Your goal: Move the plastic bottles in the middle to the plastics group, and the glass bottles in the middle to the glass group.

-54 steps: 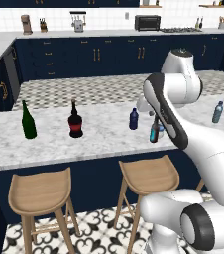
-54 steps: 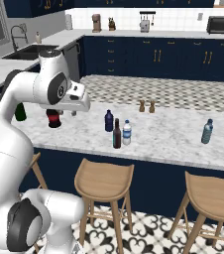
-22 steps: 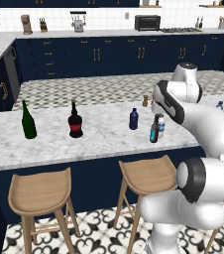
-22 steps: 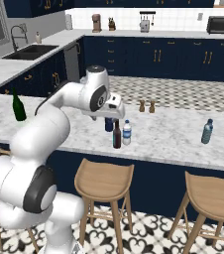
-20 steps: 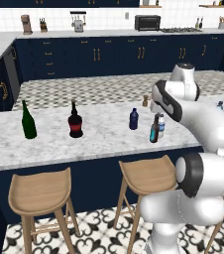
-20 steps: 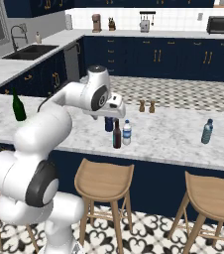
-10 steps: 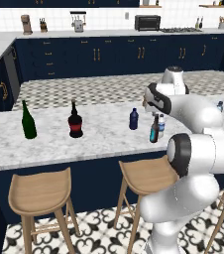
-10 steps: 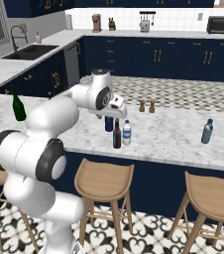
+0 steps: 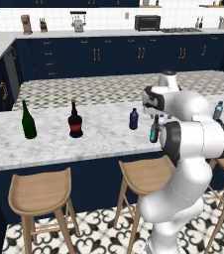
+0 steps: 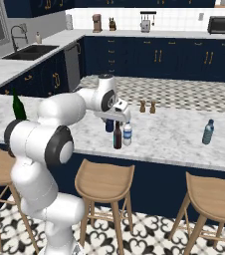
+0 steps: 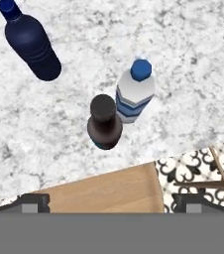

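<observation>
Stools: wooden stools (image 9: 39, 191) stand on the patterned floor in front of the counter; one seat (image 11: 99, 191) shows from above at the near edge.
Counter: grey-white marble (image 9: 99, 136), carrying all the bottles.
Arm: it rises from the base, folds at the elbow and reaches forward over the counter's middle, with the wrist bent so the hand points straight down.
Gripper: it (image 10: 115, 115) hangs above the middle bottles, apart from them. Its fingertips are barely visible at the bottom of the hand view, so I cannot tell whether the jaws are spread or closed; nothing is seen held.
Cyan-bottomed bottle: it (image 11: 104, 123) stands upright, nearest the counter's front edge, directly under the hand.
Banded bottle: pale with a blue cap (image 11: 135, 94), upright, just right of the cyan-bottomed bottle and touching or nearly so.
Navy bottle: it (image 11: 30, 42) stands farther back and to the left, apart from the pair.
Red-label bottle: it (image 9: 75, 120) is well left of the middle.
Green bottle: it (image 9: 28, 120) stands left of that one.
Water bottle: blue-capped (image 10: 208, 132), well to the right.
</observation>
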Tool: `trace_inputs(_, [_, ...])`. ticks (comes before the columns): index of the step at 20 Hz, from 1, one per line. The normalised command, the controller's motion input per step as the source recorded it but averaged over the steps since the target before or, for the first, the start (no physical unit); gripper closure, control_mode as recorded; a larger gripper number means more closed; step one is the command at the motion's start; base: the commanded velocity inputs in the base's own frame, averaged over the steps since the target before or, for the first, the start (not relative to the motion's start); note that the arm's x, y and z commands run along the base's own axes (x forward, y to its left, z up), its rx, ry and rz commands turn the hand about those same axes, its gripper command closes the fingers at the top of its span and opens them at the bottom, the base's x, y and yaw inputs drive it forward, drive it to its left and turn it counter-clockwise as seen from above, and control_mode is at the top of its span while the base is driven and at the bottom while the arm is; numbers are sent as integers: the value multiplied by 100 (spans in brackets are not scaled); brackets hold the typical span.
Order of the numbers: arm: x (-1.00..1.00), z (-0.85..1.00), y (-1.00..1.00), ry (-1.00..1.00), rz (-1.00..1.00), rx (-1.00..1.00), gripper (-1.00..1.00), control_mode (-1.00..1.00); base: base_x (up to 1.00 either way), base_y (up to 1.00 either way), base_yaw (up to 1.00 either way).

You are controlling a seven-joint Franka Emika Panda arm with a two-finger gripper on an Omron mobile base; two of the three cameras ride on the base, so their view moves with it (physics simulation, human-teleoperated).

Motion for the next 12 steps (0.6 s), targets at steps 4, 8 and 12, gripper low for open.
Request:
trace_inputs(4, [43,-15,-5,14,-5,0,-100,-100,0,0,0])
trace_inputs(8, [46,-19,0,10,-7,0,-100,-100,0,0,0])
trace_inputs(12, [40,-14,0,1,-5,0,-100,-100,0,0,0])
